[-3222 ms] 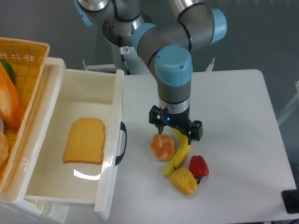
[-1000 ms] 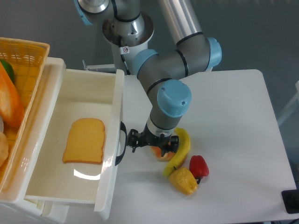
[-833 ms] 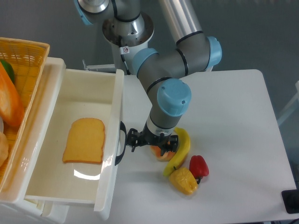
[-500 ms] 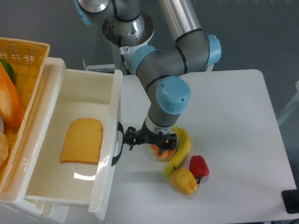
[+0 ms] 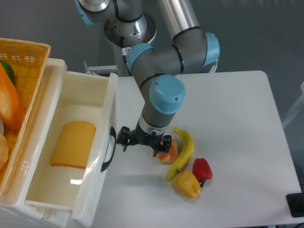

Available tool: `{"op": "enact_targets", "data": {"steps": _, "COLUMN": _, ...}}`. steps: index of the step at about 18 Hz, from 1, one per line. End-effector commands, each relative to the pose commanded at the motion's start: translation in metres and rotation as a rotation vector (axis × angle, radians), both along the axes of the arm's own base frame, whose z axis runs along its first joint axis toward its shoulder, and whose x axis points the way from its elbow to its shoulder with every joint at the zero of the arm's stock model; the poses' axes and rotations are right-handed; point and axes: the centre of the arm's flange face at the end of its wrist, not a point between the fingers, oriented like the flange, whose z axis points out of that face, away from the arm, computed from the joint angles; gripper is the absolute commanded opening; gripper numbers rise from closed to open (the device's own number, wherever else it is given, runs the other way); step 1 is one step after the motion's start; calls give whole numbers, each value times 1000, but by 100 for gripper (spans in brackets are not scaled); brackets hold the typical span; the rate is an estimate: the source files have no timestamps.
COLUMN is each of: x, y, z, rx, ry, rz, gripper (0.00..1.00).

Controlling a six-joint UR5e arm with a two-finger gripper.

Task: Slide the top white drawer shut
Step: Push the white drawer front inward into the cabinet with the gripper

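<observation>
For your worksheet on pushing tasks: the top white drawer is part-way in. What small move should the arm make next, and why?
Probably keep pushing leftward. The gripper sits beside the black handle of the top white drawer, and the drawer still juts well out of the cabinet, its slice of bread in full view.

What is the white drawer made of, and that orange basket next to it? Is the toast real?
The top white drawer looks like glossy plastic: light glints off its floor and its walls are smooth. Its handle looks like black plastic. The orange basket looks woven, like wicker, with a criss-cross weave. The toast slice is very even and smooth, so it is probably a plastic or foam toy, though that's uncertain.
</observation>
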Motion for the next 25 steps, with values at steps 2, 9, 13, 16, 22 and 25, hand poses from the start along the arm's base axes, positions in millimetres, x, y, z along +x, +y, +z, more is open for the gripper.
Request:
{"op": "enact_targets", "data": {"steps": 2, "x": 7, "y": 3, "z": -1, "rx": -1, "ry": -3, "rz": -11, "gripper": 100}}
{"op": "enact_targets", "data": {"steps": 9, "x": 32, "y": 13, "z": 9, "rx": 9, "ry": 0, "rz": -51, "gripper": 100}}
{"op": "enact_targets", "data": {"steps": 13, "x": 50, "y": 20, "z": 12, "rx": 7, "ry": 0, "rz": -81, "gripper": 100}}
{"op": "enact_targets", "data": {"steps": 16, "x": 57, "y": 24, "z": 13, "rx": 10, "ry": 1, "rz": -96, "gripper": 100}}
{"op": "enact_targets", "data": {"steps": 22, "x": 72, "y": 32, "z": 15, "rx": 11, "ry": 8, "rz": -123, "gripper": 100}}
{"op": "enact_targets", "data": {"steps": 25, "x": 74, "y": 32, "z": 16, "rx": 12, "ry": 9, "rz": -126, "gripper": 100}}
